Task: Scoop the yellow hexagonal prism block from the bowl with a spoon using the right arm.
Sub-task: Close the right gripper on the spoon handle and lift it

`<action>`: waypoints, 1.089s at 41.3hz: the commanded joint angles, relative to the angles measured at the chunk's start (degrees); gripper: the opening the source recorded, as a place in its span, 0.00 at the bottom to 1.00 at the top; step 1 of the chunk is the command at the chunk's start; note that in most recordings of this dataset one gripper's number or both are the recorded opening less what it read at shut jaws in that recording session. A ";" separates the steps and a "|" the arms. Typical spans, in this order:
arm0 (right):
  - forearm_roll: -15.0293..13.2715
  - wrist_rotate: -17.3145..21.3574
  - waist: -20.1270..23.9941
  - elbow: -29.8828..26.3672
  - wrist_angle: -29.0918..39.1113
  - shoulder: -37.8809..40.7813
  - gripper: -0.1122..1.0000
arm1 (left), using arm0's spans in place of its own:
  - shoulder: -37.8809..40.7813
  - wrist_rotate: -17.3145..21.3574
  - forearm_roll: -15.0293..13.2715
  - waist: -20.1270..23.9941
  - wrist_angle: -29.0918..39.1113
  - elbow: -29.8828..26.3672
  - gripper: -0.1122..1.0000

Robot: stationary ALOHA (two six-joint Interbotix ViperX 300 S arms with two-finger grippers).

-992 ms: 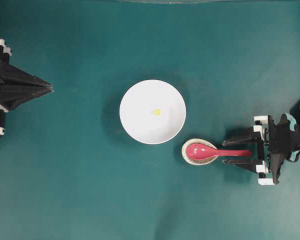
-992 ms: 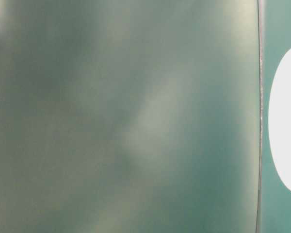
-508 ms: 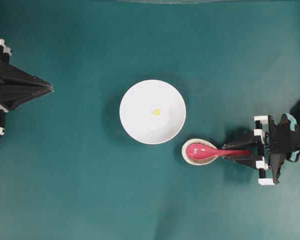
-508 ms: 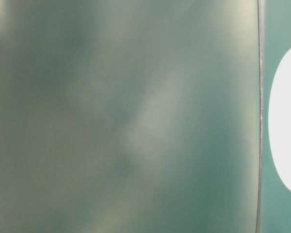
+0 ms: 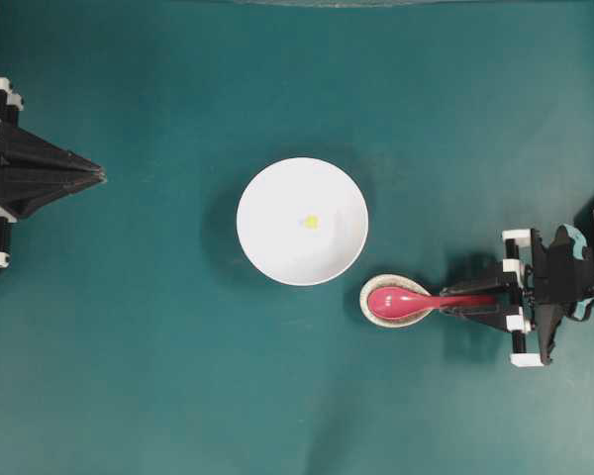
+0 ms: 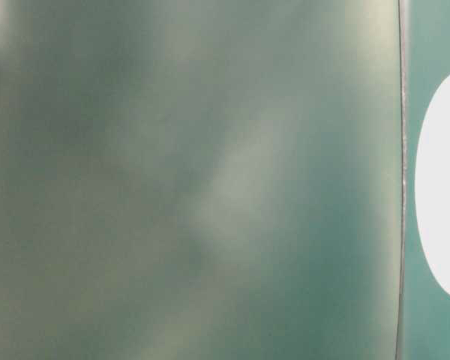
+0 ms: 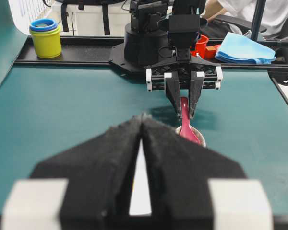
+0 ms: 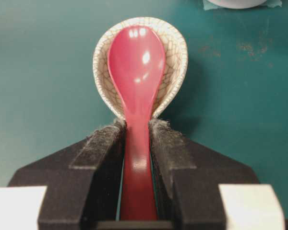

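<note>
Right tool (image 8: 137, 143) clamped on spoon (image 8: 136, 72) handle; spoon scoop in spoon rest (image 8: 175, 57).
Yellow hexagonal prism block (image 5: 311, 222) sits mid-bowl (image 5: 277, 247), bowl just beside the rest. Risk: glossy handle slipping or rest dragging on lift. Left tool (image 7: 141, 163) together. Teal counter (image 5: 158, 376); yellow cups (image 7: 45, 38), blue cloth (image 7: 245, 50) beyond.

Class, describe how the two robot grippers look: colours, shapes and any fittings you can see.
The left gripper is matte black, tapering to a point, with white blocks at its base. The right gripper has black fingers with rough foam-like pads, white brackets and a teal piece further back on the arm.
</note>
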 commanded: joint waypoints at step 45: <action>-0.09 -21.80 -13.80 -0.88 23.47 -38.23 0.32 | 0.26 0.09 0.18 0.09 -0.18 -1.58 0.17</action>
